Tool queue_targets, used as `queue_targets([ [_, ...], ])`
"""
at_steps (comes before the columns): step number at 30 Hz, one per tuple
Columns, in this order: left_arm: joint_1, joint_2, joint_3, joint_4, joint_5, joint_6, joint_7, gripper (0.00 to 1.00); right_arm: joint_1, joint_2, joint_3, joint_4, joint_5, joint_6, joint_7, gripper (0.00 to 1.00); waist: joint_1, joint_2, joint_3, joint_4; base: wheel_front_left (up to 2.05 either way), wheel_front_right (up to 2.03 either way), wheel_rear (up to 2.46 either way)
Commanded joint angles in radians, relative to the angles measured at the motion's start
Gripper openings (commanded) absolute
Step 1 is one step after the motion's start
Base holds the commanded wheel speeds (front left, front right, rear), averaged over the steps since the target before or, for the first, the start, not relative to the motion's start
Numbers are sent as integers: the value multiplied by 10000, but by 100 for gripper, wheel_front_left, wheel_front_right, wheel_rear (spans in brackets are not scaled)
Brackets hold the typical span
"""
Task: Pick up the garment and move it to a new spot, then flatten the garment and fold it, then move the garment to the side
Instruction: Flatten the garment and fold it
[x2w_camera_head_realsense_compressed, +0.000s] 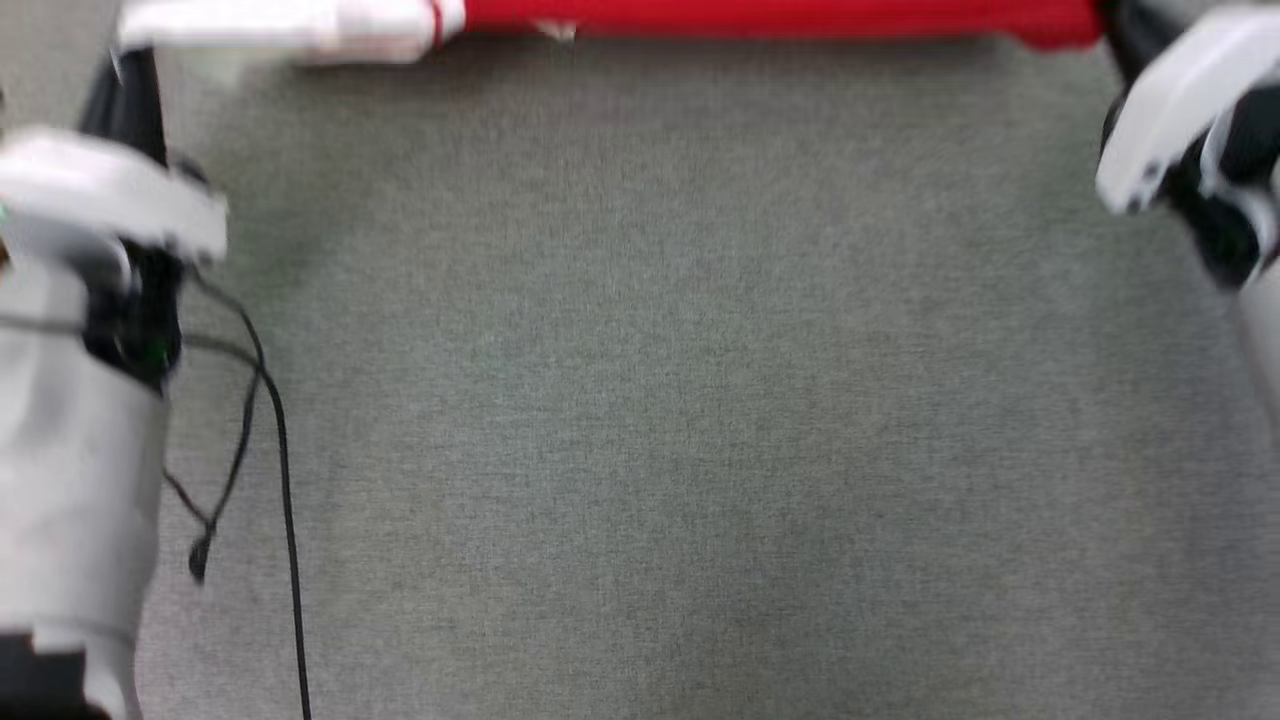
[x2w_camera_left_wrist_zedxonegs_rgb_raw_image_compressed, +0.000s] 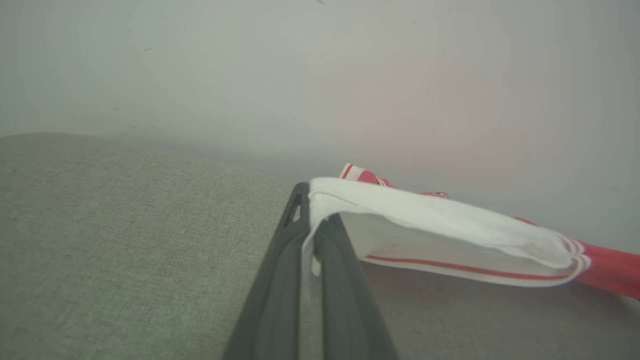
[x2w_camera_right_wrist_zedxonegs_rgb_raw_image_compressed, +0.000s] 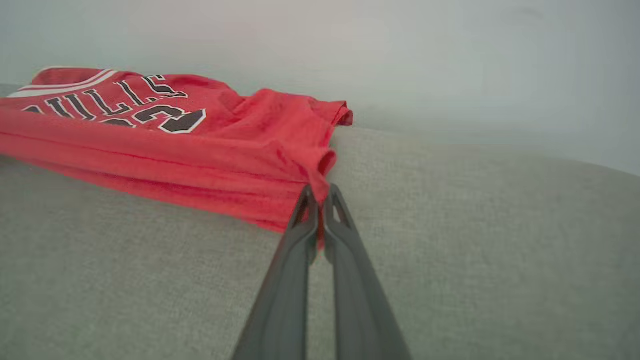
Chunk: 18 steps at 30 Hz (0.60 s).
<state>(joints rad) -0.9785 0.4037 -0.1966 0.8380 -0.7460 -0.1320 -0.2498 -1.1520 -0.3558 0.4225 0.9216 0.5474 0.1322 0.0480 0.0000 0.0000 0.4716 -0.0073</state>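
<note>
Left arm (x2w_camera_head_realsense_compressed: 80, 450) and right arm (x2w_camera_head_realsense_compressed: 1180, 110) reach forward along the sides of the grey counter (x2w_camera_head_realsense_compressed: 650, 400). Left gripper (x2w_camera_left_wrist_zedxonegs_rgb_raw_image_compressed: 315, 220) pinches the white edge of the jersey (x2w_camera_right_wrist_zedxonegs_rgb_raw_image_compressed: 175, 145); right gripper (x2w_camera_right_wrist_zedxonegs_rgb_raw_image_compressed: 320, 200) pinches its red corner. The jersey stretches between them at the counter's far edge.

garment (x2w_camera_right_wrist_zedxonegs_rgb_raw_image_compressed: 165, 150): soft matt cloth, red with white panel. desk (x2w_camera_head_realsense_compressed: 640, 400): grey coarse-woven fabric cover, matt. right gripper (x2w_camera_right_wrist_zedxonegs_rgb_raw_image_compressed: 320, 193) fingers (x2w_camera_right_wrist_zedxonegs_rgb_raw_image_compressed: 355, 300): dark smooth matt plastic. right arm shell (x2w_camera_head_realsense_compressed: 1180, 100): white smooth plastic, slight sheen.
</note>
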Motion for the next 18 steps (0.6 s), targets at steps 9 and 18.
queue_targets([
  [9,4446,-42,685,-1921,-315,285,-171,0,3399,-755,636,-978,1077,-32,-426,0,0,0,-2248,-60,0,0,0],
  [18,8159,-531,600,-4000,-561,1020,83,0,6471,-789,245,-1981,1307,-27,-734,0,0,0,-3721,69,0,0,0],
])
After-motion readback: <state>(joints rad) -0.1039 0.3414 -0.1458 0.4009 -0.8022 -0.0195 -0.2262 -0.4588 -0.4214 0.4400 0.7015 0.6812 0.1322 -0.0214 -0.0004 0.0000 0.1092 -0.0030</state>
